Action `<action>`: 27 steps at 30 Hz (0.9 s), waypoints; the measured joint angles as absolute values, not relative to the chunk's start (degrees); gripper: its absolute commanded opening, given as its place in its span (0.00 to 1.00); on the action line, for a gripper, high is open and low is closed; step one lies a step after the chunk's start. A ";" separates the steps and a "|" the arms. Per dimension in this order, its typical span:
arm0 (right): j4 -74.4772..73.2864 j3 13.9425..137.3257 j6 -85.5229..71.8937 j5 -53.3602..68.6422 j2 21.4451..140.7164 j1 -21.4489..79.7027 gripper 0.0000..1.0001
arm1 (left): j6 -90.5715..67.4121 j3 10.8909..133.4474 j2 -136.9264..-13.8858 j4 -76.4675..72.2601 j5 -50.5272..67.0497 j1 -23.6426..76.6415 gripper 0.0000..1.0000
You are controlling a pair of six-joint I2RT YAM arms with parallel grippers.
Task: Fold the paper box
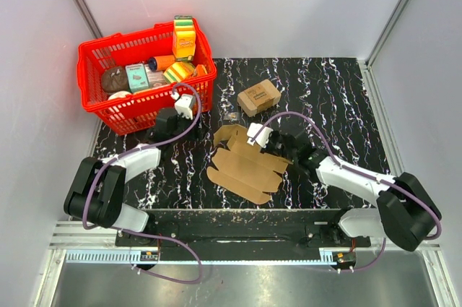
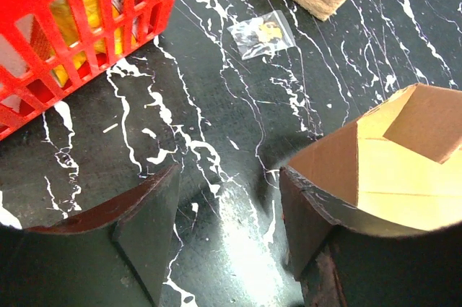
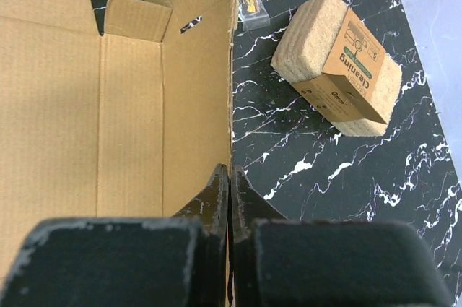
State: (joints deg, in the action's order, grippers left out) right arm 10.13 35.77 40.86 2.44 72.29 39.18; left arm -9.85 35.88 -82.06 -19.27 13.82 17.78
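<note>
The paper box [image 1: 245, 166] is a brown die-cut cardboard sheet lying mid-table, partly folded, with its far end flaps raised. My right gripper [image 1: 274, 146] is shut on the sheet's right side panel; in the right wrist view its fingertips [image 3: 229, 170] pinch the upright cardboard edge, with the sheet's inside [image 3: 130, 105] to the left. My left gripper [image 1: 164, 130] is open and empty over bare table, left of the box. In the left wrist view its jaws [image 2: 229, 173] stand wide apart, and a raised box flap [image 2: 404, 155] sits just beyond the right finger.
A red basket [image 1: 144, 76] full of groceries stands at the back left, close to my left gripper [image 2: 72, 18]. A pack of tan sponges in a printed cardboard sleeve [image 1: 258, 96] [image 3: 339, 61] sits behind the sheet. A small clear bag [image 1: 231, 116] [image 2: 261, 32] lies between them.
</note>
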 measured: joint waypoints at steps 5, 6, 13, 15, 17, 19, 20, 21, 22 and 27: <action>10.94 36.56 40.91 2.13 74.87 38.70 0.00 | -10.13 35.83 -81.97 -19.33 12.69 17.78 0.62; 10.98 36.75 40.95 2.00 75.20 38.63 0.00 | -10.15 35.83 -81.97 -19.33 12.64 17.78 0.62; 11.35 38.26 41.32 1.93 78.41 37.78 0.00 | -10.17 35.03 -81.91 -20.32 12.91 17.78 0.59; 11.60 38.35 41.32 1.91 79.24 37.45 0.00 | -10.17 34.41 -81.84 -20.71 13.50 17.78 0.52; 11.75 38.37 41.34 1.61 79.83 37.19 0.00 | -10.28 33.93 -81.82 -20.95 14.52 17.78 0.44; 11.77 38.37 41.34 1.56 80.29 37.06 0.00 | -10.20 33.54 -81.76 -21.34 15.79 17.78 0.37; 11.84 38.37 41.34 1.52 80.42 37.06 0.00 | -10.13 33.28 -81.69 -21.61 16.58 17.78 0.33; 11.86 38.37 41.34 1.52 80.51 37.04 0.00 | -10.20 33.15 -81.60 -21.61 17.32 17.80 0.29; 11.92 38.37 41.34 1.52 80.53 37.01 0.00 | -10.13 32.97 -81.54 -21.65 18.09 17.80 0.25; 12.19 38.37 41.34 1.50 80.53 36.99 0.00 | -9.17 32.88 -81.47 -21.45 22.15 19.03 0.03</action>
